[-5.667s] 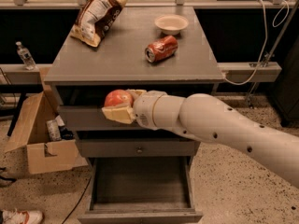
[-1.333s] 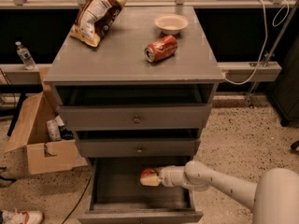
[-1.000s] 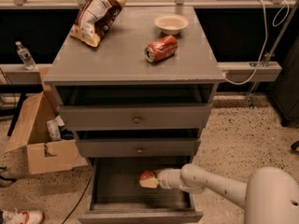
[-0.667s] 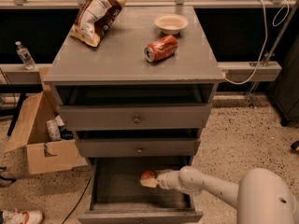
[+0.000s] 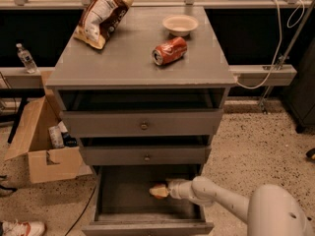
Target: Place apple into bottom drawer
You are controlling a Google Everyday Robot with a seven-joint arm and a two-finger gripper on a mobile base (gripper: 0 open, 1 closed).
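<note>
My gripper [image 5: 164, 191] touches the apple [image 5: 156, 192] inside the bottom drawer [image 5: 123, 194], right of centre; I cannot tell whether I am grasping it.

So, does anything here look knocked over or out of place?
The red soda can lies tipped on its side on the grey cabinet top, beside the small white bowl. Nothing looks spilled. The robot's tool is down in the open grey bottom drawer, at the small orange-red apple.
</note>
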